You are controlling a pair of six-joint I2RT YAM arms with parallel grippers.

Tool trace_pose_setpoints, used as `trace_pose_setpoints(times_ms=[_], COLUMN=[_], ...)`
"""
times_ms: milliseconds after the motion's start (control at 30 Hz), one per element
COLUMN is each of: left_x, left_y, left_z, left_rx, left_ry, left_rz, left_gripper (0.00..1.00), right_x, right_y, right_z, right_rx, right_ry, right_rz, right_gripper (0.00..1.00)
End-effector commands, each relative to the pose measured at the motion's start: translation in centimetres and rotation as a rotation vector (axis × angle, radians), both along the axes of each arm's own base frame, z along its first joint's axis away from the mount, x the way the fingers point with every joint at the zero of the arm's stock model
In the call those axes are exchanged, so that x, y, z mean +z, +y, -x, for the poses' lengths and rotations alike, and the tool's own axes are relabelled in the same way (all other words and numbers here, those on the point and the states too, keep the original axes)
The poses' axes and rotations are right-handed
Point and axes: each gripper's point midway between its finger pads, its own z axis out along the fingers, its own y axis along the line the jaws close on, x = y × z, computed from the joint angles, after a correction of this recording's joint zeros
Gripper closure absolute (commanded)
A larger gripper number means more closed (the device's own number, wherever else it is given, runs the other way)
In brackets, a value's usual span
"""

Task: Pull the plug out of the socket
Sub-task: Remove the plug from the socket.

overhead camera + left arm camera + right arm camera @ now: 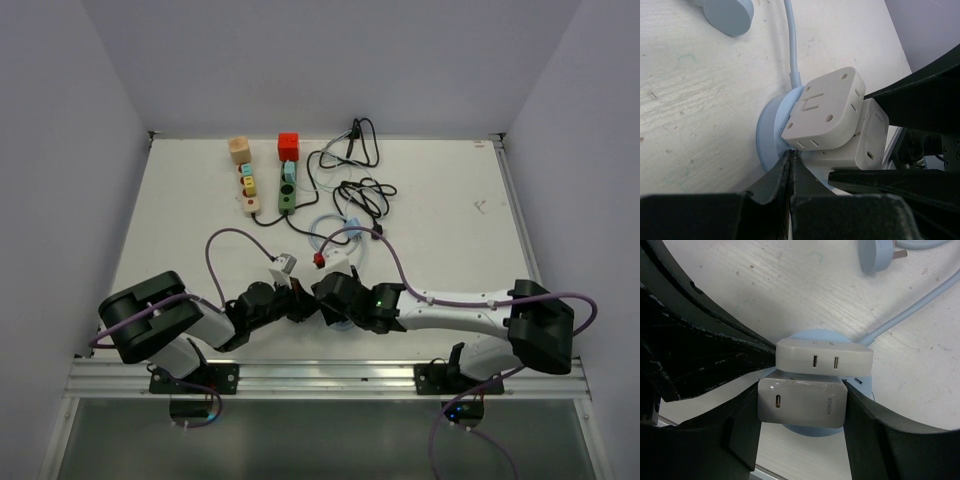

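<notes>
The white bench (440, 200) carries a cluster of toys toward 11 to 12 o'clock. A tan wooden block (238, 150) sits at 11 o'clock. Just at its 6 o'clock runs a wooden strip (247, 190) with small coloured blocks on it. A red cube (289, 146) stands at 12 o'clock, with a green strip (287, 197) running from it toward 6 o'clock. A tangle of black cable (360, 190) sprawls at 1 o'clock. A small light blue thing lies near the middle. A metal rail (330, 378) edges the bench at 6 o'clock.
</notes>
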Motion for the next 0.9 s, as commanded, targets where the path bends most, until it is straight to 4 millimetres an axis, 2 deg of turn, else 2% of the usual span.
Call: trace_pose_setpoints(times_ms=[0,167,500,700,867], left_x=[-4.9,-5.0,-5.1,-5.1,-5.2], left_y=[3.0,3.1,3.0,3.1,3.2], left_z=[1.3,1.5,1.7,1.8,1.9], left_rx=[0.017,0.014,0.008,0.006,0.006], left_ry=[0.079,0.082,0.081,0.083,0.086], left_rz=[-0.193,-0.197,-0.203,-0.207,-0.211], left_gripper=[1.0,1.0,1.0,1.0,1.0], right_x=[1.0,1.1,0.0,0.4,0.9], right_y=[1.8,2.1,2.5,3.6,3.2], right_z=[0.2,0.3,0.7,1.9,1.6], right_rx=[-0.001,-0.009,-0.007,0.028,0.01], right_ry=[-0.013,-0.033,-0.006,0.068,0.123], right_rz=[-0.012,0.05,0.082,-0.047,-0.152], right_gripper=[1.0,1.0,1.0,1.0,1.0])
